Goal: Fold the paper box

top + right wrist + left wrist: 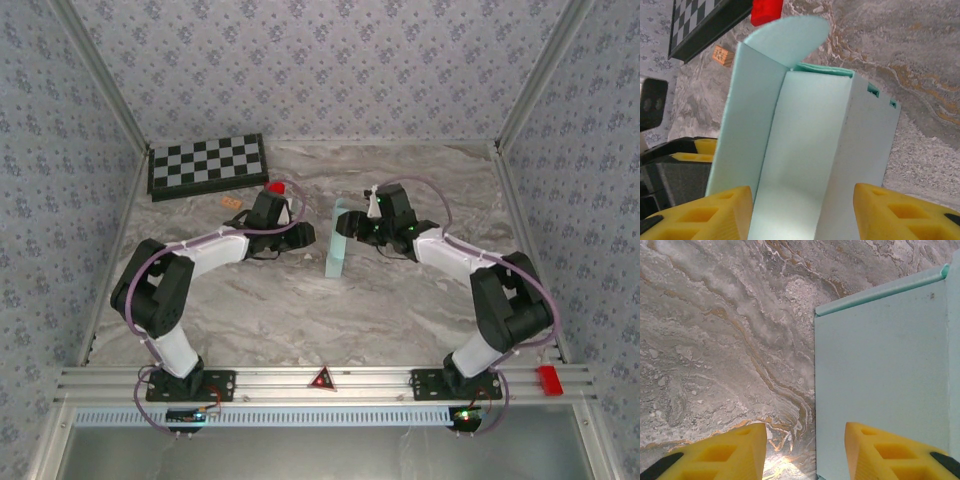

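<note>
paper box point(338, 250) lengthwise near-to-far between left tool point(805, 434) and right tool point(803, 194), both wide

This looks like a robot lab, a small test booth. A left arm point(185, 275) and a right arm point(490, 285) are bolted to a metal rail point(400, 381) at the near edge of a marble-look surface point(400, 310). Walls point(300, 60) with flowery grey paper close it in on three sides, with metal posts point(115, 88) at the corners. Behind the left tool point(805, 452) lies a checkerboard point(208, 165).
</note>
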Controlling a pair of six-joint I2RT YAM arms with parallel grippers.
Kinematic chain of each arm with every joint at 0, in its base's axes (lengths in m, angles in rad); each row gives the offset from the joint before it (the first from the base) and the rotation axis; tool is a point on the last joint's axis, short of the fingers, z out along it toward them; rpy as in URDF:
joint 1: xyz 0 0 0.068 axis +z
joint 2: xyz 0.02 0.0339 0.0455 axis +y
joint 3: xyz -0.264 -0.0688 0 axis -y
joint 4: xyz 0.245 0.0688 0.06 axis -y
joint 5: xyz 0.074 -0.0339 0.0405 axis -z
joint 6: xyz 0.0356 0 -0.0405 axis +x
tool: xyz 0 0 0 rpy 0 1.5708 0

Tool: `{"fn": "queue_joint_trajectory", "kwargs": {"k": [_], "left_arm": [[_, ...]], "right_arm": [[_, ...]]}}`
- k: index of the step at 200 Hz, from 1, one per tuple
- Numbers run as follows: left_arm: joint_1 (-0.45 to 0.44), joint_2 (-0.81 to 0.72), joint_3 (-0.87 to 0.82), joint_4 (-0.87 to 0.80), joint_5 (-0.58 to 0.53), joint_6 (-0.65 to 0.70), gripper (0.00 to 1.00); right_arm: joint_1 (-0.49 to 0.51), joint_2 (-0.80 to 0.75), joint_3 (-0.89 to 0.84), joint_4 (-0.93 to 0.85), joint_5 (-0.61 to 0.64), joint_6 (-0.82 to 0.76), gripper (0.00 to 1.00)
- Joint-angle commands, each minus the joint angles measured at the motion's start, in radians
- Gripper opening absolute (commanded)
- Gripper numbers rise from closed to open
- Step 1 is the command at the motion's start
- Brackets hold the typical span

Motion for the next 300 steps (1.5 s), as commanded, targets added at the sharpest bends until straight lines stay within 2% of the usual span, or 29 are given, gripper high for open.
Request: {"fn": "queue_joint_trajectory", "kwargs": {"k": [1,73,155,238,300], "left_arm": [[0.006,-0.034,0.001,-0.02,-0.005,0.023,0.45],[0.005,-0.058,-0.009,-0.035,-0.022,0.031,0.45],[0.005,-0.097,-0.011,-0.074,-0.057,0.05,0.45],[0.005,-0.139,0.006,-0.102,-0.066,0.073,0.48],[-0.043,-0.174,0.099,-0.211,-0.144,0.142,0.6]], "right_arm": [[0.0,0.025,-0.005,0.028,-0.034,0.023,0.57],[0.008,0.058,-0.025,-0.059,0.053,0.029,0.54],[0.042,0.074,-0.017,-0.198,0.238,0.041,0.51],[0.037,0.002,0.038,-0.156,0.158,0.018,0.54],[0.021,-0.108,0.039,-0.147,0.135,-0.019,0.57]]}}
